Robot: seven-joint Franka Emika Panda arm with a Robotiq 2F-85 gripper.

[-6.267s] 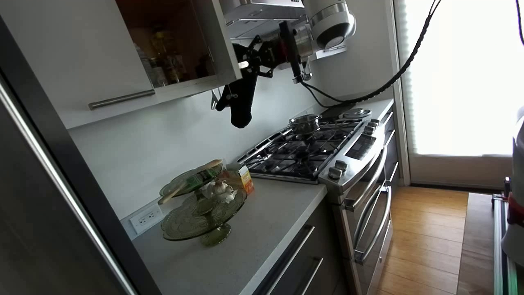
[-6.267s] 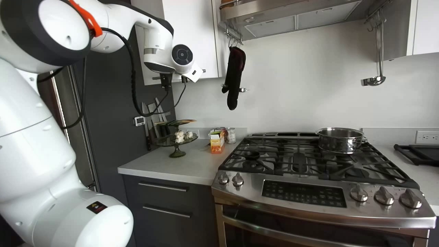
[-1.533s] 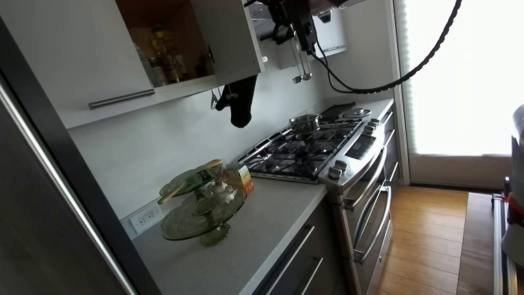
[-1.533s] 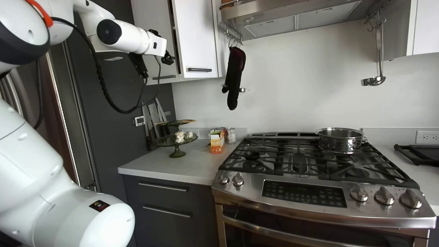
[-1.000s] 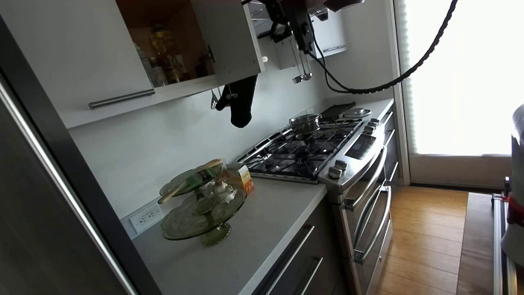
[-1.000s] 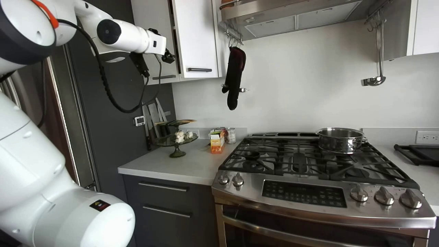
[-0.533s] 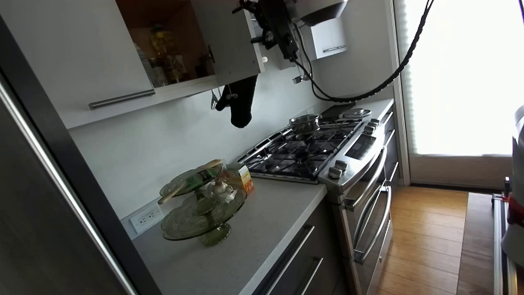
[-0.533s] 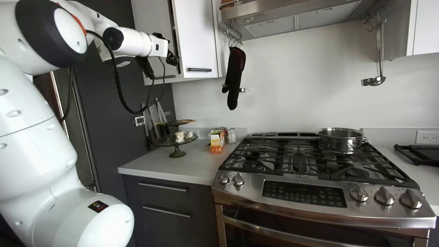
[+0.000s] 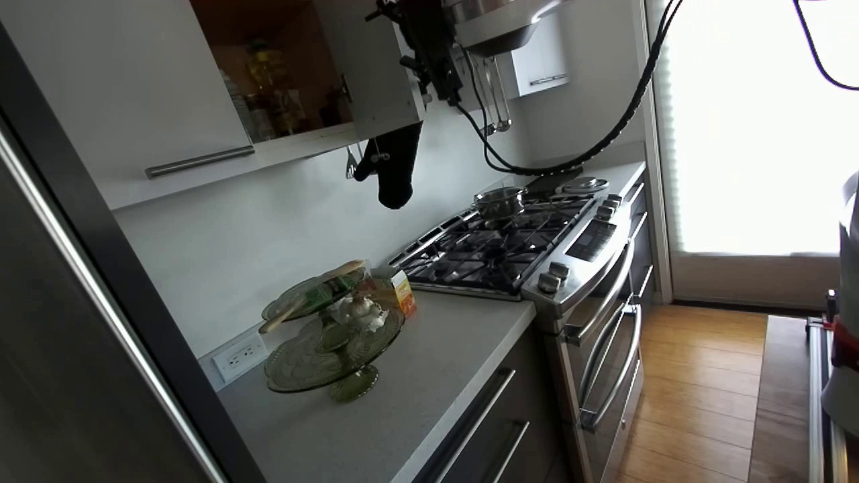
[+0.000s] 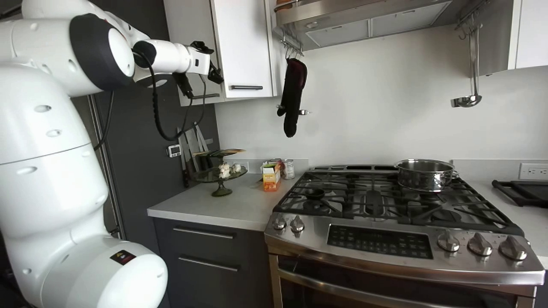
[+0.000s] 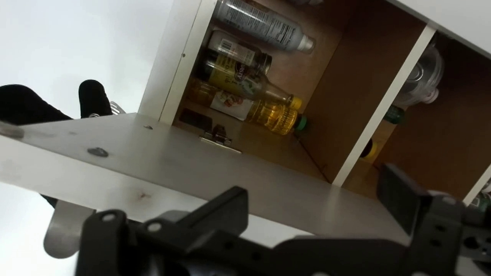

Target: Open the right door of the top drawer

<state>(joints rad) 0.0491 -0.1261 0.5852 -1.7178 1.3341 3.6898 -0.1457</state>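
Observation:
The white wall cabinet (image 9: 305,142) (the top drawer) has its right door (image 9: 379,80) swung partly out, baring a brown interior. From outside, this door (image 10: 248,47) shows a glossy face with a bar handle (image 10: 246,87) low down. In the wrist view my gripper (image 11: 316,203) has its fingers wide apart, near the door's free edge (image 11: 126,184). One finger (image 11: 226,211) overlaps that edge; the opposite finger (image 11: 399,199) overlaps the inner face and opening. Nothing is clamped between them. Whether a finger touches the door I cannot tell.
Several bottles (image 11: 245,76) stand inside the cabinet. The left door (image 9: 114,94) is shut. A black oven mitt (image 9: 396,168) hangs behind the right door, below the range hood (image 10: 364,25). Underneath are a glass stand (image 9: 335,362) and the stove (image 10: 372,201).
My gripper has come higher and opened wide. Over the last half second the door has swung slightly back toward the cabinet, though it stands further out than several seconds ago.

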